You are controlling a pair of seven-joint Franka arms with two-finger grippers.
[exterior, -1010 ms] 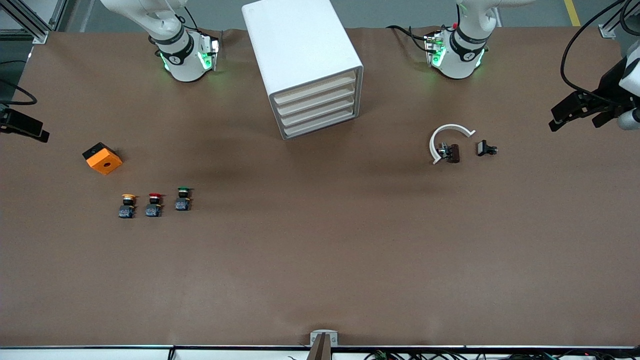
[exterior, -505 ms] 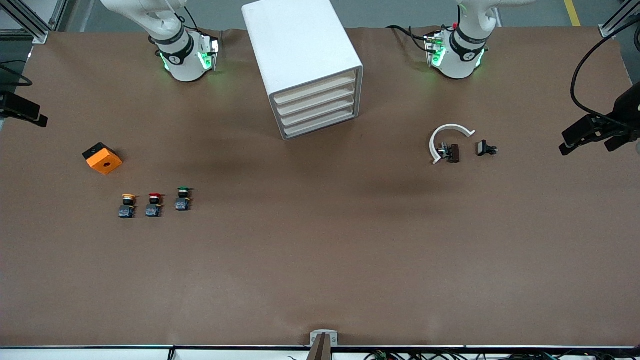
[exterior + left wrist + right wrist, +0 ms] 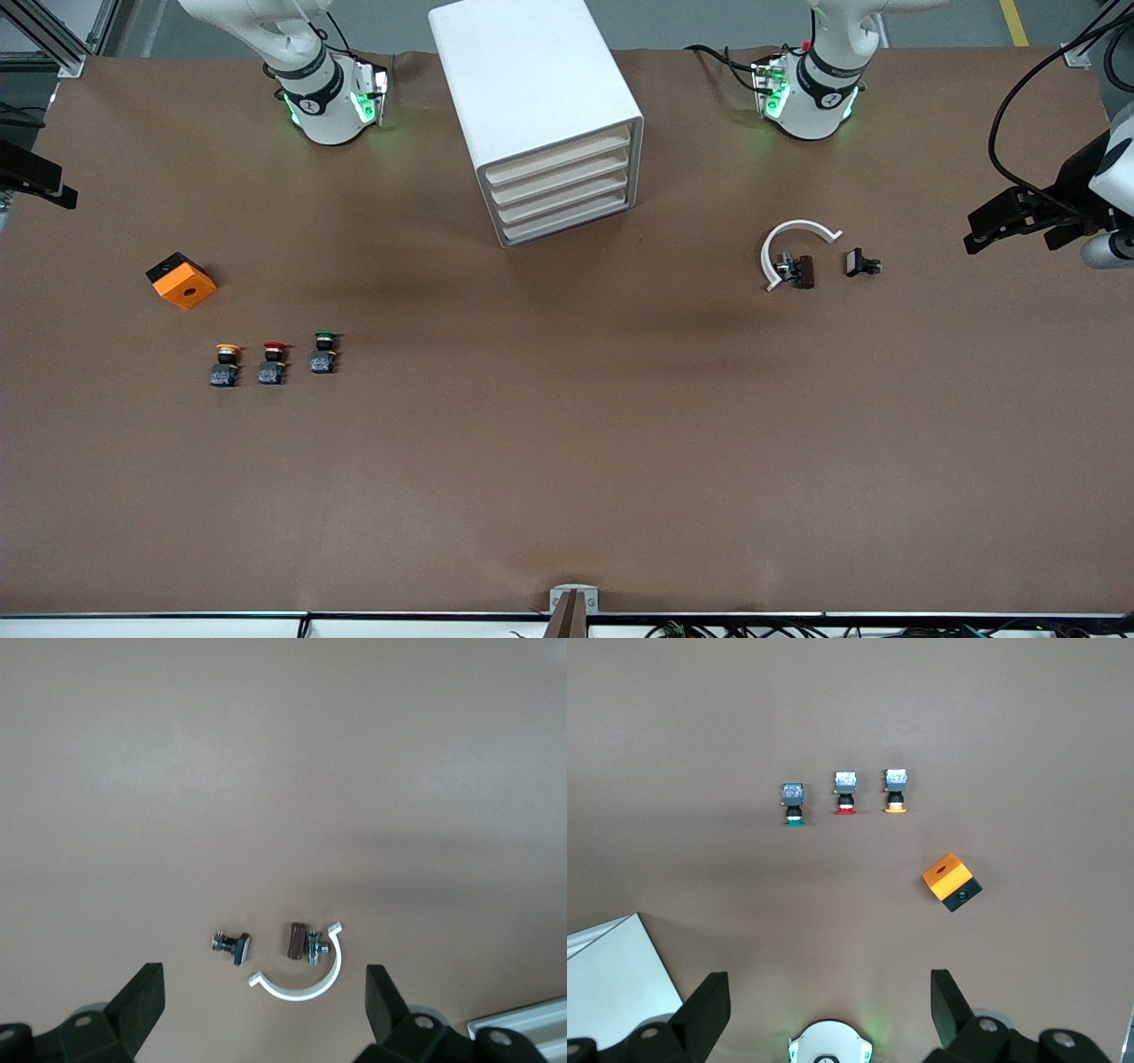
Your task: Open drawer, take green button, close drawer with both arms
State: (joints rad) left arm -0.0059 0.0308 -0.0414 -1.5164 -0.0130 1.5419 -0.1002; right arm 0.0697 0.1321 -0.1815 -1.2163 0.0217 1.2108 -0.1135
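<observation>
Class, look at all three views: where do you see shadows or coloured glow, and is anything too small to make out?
Front view: soft, even light; faint blurred shadows on the table, green glow at both arm bases. Left wrist view: a broad dim band crosses the table above the white clip. Right wrist view: the green button reads clearly by colour; its details are too small.

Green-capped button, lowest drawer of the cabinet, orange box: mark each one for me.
green-capped button (image 3: 324, 338), front view, on its green cap.
lowest drawer (image 3: 567, 221), front view, middle of its cream front.
orange box (image 3: 183, 283), front view, on its orange top face beside the hole.
</observation>
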